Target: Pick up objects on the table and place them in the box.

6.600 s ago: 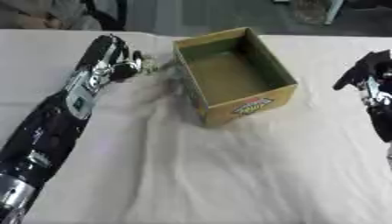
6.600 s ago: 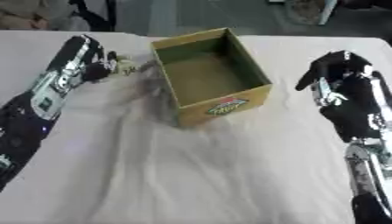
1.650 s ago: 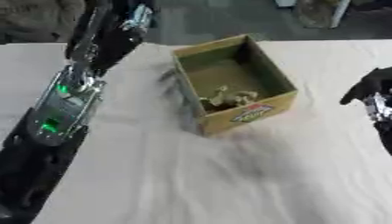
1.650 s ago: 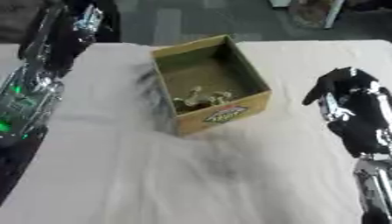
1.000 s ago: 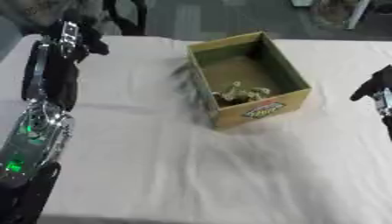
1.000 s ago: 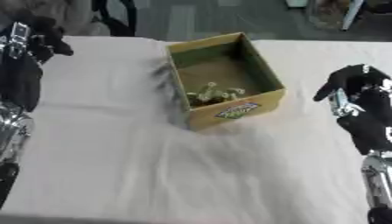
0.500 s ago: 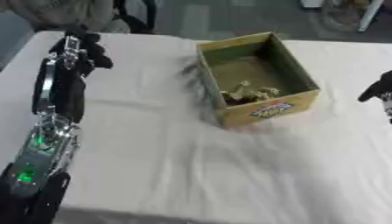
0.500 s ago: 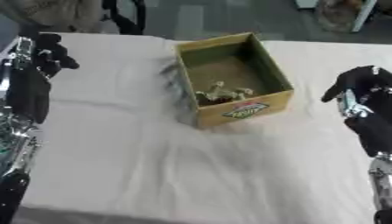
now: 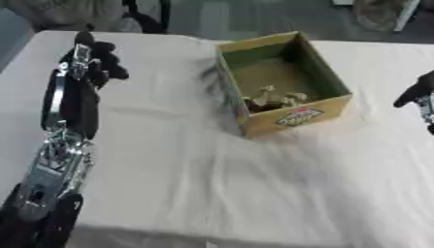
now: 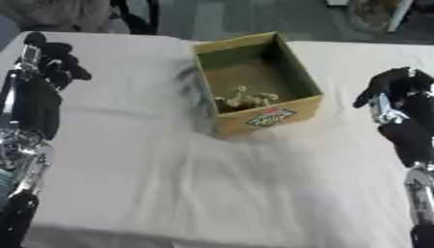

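Near the bench's far side stood the open box, small pale objects lying inside. Well to its left, the left hand had curled fingers holding nothing; the right hand, likewise curled, stayed empty.

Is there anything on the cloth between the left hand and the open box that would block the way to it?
Nothing visible does. The left hand is raised over the far left of the table, and only bare white cloth lies between it and the box. The box is open at the top, with a pale object already inside.
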`<state>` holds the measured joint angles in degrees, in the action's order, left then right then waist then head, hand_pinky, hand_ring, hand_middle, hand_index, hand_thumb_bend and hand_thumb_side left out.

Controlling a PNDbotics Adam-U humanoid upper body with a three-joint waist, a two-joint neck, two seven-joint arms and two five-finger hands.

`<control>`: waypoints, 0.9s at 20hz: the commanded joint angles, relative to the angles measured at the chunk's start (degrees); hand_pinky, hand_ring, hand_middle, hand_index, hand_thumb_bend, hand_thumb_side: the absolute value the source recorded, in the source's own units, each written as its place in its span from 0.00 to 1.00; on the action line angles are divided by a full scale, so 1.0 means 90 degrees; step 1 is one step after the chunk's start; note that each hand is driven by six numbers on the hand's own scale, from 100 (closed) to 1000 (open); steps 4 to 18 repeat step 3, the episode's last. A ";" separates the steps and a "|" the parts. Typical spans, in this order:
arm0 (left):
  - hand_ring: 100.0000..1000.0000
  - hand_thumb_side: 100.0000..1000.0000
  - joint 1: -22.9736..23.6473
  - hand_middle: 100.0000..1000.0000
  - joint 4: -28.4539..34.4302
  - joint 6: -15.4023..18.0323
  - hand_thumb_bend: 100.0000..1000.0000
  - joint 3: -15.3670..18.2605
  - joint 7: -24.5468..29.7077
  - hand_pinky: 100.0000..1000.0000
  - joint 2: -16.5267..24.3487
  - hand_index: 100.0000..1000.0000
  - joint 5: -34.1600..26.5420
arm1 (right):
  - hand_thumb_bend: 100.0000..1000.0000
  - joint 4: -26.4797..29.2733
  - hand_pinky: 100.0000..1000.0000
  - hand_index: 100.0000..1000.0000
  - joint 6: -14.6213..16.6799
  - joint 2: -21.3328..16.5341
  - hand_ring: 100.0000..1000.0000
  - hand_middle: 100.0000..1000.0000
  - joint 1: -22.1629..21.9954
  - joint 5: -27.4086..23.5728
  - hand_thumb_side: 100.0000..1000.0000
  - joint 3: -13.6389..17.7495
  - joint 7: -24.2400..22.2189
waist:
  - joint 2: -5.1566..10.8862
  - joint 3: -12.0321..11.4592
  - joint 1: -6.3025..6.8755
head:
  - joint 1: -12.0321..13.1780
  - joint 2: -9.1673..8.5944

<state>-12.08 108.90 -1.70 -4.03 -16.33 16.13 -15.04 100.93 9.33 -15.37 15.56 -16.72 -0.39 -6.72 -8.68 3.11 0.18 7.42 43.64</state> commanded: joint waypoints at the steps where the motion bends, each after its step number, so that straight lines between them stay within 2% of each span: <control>1: 0.40 0.69 -0.0034 0.39 0.0067 0.0016 0.00 -0.0011 0.0031 0.49 0.0037 0.55 -0.0021 | 0.00 0.0060 0.39 0.46 0.0020 -0.0124 0.40 0.37 0.0040 0.0027 0.04 0.0054 0.0007 | 0.0095 -0.0005 0.0001 | -0.0023 0.0047; 18: 0.40 0.69 -0.0032 0.39 0.0065 0.0018 0.00 -0.0012 0.0032 0.49 0.0035 0.55 -0.0020 | 0.00 0.0061 0.39 0.46 0.0020 -0.0124 0.40 0.37 0.0040 0.0026 0.04 0.0054 0.0006 | 0.0095 -0.0004 0.0002 | -0.0024 0.0047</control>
